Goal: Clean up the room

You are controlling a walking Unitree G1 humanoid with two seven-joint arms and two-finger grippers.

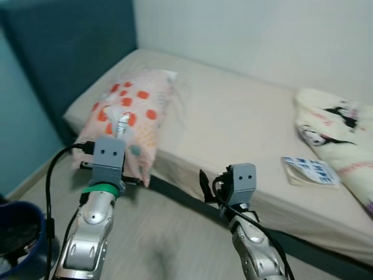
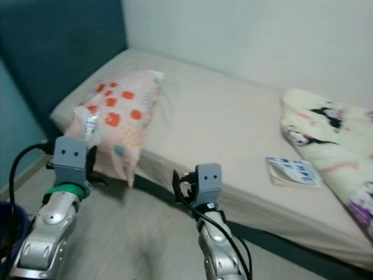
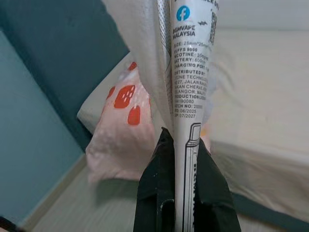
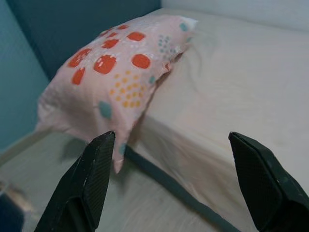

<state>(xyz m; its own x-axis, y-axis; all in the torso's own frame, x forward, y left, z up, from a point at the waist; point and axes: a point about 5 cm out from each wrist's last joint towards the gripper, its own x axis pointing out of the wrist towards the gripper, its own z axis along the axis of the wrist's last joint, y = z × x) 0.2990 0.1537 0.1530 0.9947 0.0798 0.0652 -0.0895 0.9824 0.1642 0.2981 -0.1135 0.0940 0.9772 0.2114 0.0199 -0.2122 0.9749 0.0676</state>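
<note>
From the head views, your left gripper carries a white printed wrapper in front of the spotted pillow overhanging the bed. In the left wrist view the fingers pinch the wrapper low; it could slip out. In the right wrist view your right gripper gapes wide, empty, and could snag the pillow.

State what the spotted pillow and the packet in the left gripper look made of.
Spotted pillow: soft woven fabric, matte, judging by its creases and sag over the bed edge. Packet clamped in the left gripper: probably thin printed plastic or foil, slightly glossy, crinkled.
</note>
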